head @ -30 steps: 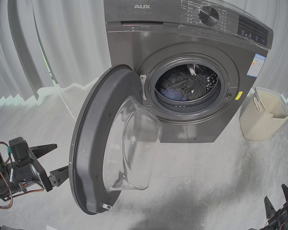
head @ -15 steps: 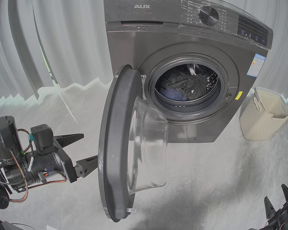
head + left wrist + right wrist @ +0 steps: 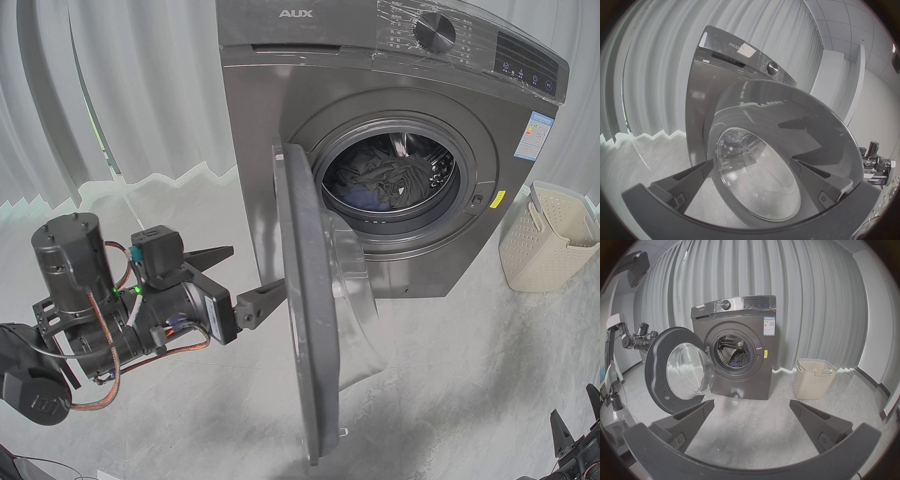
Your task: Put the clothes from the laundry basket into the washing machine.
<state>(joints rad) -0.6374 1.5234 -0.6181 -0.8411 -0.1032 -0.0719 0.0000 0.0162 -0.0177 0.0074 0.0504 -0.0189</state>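
My left gripper point(image 3: 258, 269) is spread wide, its lower finger tip against the outer face of the washing machine point(image 3: 375, 81) door point(image 3: 306, 300), and the door stands about half open. Dark clothes point(image 3: 387, 175) lie inside the drum. The laundry basket point(image 3: 550, 237) sits on the floor just beside the machine. My right gripper point(image 3: 751, 402) hangs low, jaws wide too, holding nothing.

I see a maker's logo point(image 3: 295, 14) on the washing machine point(image 3: 269, 106) top, plus a blue-and-white label point(image 3: 533, 136) and a yellow sticker point(image 3: 497, 199) on its front, their fine print unreadable.
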